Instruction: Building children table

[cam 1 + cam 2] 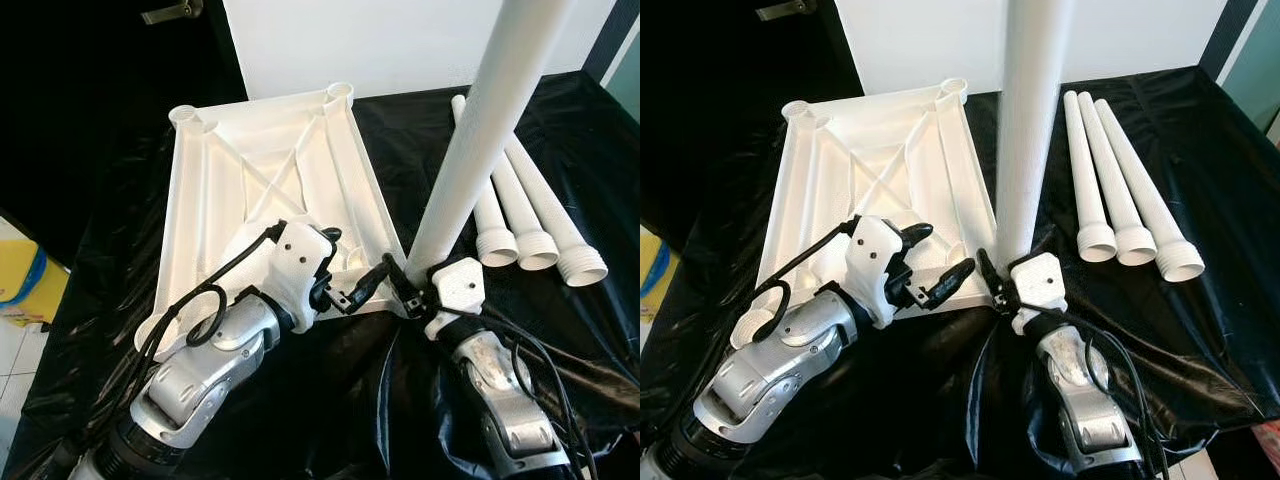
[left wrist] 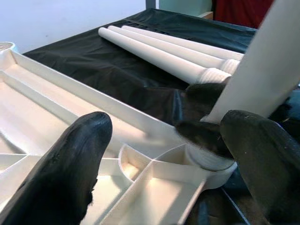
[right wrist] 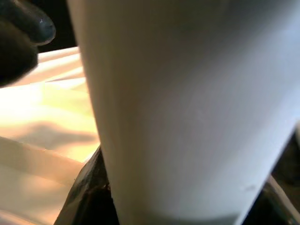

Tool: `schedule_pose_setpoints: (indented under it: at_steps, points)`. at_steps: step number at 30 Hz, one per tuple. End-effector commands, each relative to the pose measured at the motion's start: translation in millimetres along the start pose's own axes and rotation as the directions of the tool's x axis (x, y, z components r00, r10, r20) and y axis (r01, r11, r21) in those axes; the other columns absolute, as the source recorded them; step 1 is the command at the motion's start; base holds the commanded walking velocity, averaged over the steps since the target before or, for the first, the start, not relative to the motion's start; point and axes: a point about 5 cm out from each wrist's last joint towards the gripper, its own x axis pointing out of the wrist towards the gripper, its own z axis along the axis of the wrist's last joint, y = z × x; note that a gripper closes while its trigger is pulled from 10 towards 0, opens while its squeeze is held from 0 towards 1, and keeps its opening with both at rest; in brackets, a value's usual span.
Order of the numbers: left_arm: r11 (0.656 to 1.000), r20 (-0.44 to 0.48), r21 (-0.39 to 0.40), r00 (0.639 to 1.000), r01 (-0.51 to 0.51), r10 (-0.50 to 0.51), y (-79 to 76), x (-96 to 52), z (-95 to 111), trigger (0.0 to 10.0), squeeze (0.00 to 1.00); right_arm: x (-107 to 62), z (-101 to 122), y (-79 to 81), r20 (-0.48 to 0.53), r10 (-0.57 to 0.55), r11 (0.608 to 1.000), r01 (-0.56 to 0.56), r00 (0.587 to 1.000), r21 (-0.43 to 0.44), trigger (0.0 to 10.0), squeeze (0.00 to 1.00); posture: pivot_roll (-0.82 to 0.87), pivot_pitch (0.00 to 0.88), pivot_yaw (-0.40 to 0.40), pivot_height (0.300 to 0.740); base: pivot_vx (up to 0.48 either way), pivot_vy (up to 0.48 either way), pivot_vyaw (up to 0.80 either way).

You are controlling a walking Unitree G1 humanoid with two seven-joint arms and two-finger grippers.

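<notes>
The white tabletop (image 1: 270, 170) lies upside down on the black sheet (image 1: 560, 330), ribs up, filling the centre-left of the head view. Right gripper (image 1: 405, 290), low and centre, is clenched around the base of one white leg (image 1: 480, 140), and that leg stands nearly upright, its long axis running from the tabletop's near right corner up and out the top right of the frame. Its threaded foot sits right at the corner socket (image 2: 206, 159), touching the rim; whether it is seated square I cannot tell. Left gripper (image 1: 350, 285) hovers just beside, fingers (image 2: 70, 168) spread and released, aimed at that same corner from the left. So the right arm owns the leg, and is moving it. Three spare legs (image 1: 1120, 180) lie side by side at right, close together.
</notes>
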Motion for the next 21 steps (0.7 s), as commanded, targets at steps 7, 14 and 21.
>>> schedule_pose_setpoints:
  at_steps: [7,14,21]
  points:
    - [0.988,0.015,-0.006,0.988,0.157,-0.157,4.6,-2.2,4,10.0,0.00,12.0,40,-12.3,0.174,-0.075,0.994,0.088,0.982,-0.070,10.0,0.00,-0.06,0.132,0.071,0.740,0.000,0.000,0.00]
    - [0.987,0.049,-0.026,0.986,0.158,-0.157,10.4,-2.1,11,10.0,1.00,22.5,28,-21.4,0.024,-0.049,0.995,0.047,0.998,0.086,10.0,0.00,-0.06,0.116,0.059,0.740,0.000,0.000,0.00]
    - [0.968,0.098,0.069,0.964,0.242,-0.248,3.4,8.1,25,10.0,0.00,37.8,24,-45.4,-0.052,0.020,1.000,-0.019,0.998,0.005,10.0,0.00,-0.06,0.089,0.034,0.740,0.000,0.000,0.00]
